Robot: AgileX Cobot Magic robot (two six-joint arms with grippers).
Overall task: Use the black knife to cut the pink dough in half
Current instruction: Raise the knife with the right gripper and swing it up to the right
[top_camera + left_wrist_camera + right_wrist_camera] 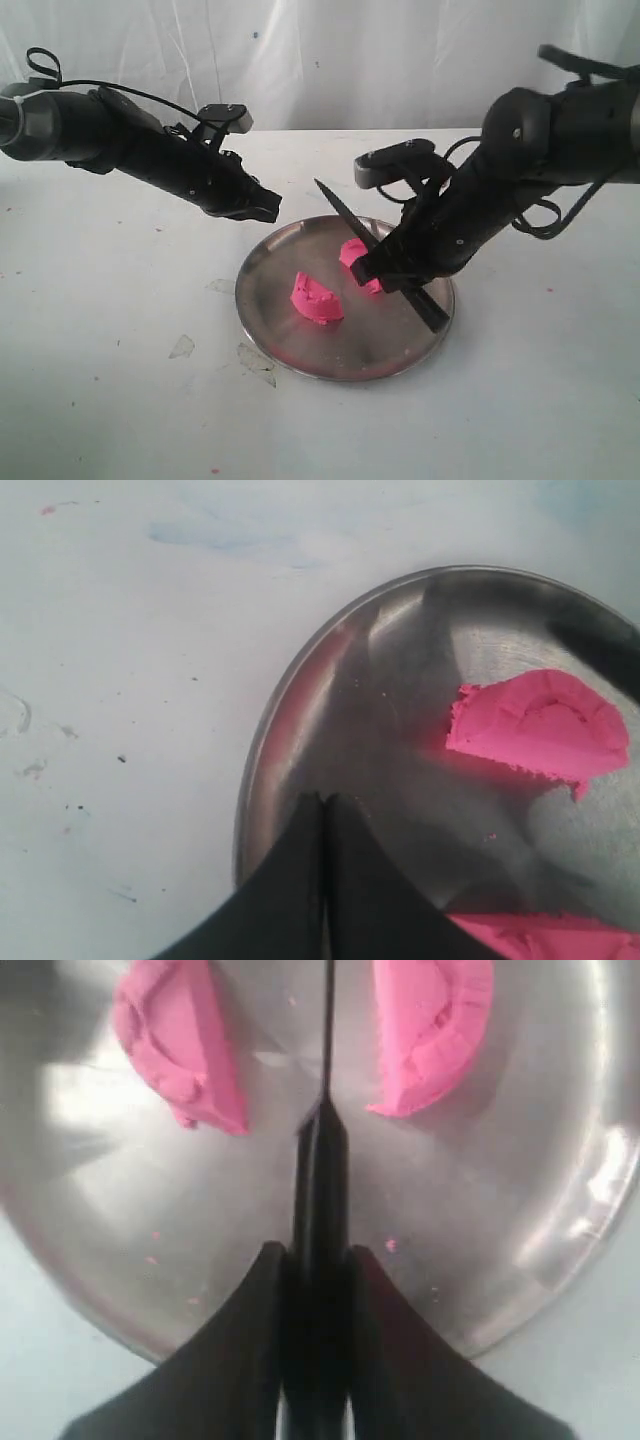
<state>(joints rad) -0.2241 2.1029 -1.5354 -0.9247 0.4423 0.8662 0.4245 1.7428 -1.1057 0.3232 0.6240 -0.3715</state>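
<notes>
Pink dough (317, 298), a soft and bright modelling kind, lies in two half-round pieces on the round shiny steel plate (300, 352), which stands on the white table (120, 380). The nearer half rests a little left of the middle of the plate. The other half (352, 252) lies farther back and to the right, partly hidden behind the right arm in the exterior view. The two halves are apart, and bare metal shows between them.

Over this gap runs the slim black knife (345, 213) with its pointed blade. The right gripper (315, 1255) is clenched on the straight handle of the black knife. The blade is tilted: the handle end is low over the near right part of the plate, and the tip points up toward the far left. Whether the edge touches the metal, I cannot tell.

Farther back, just beyond the far left rim of the plate, the left gripper (322, 802) hovers. Its jaws are pressed together with nothing between them, and it touches neither the plate nor the dough.

In my judgement the cut itself is done, so the step in hand is the finishing one. The next move calls for lifting the blade straight up out of the gap, so that it does not drag either half, and then carrying it off the plate.
</notes>
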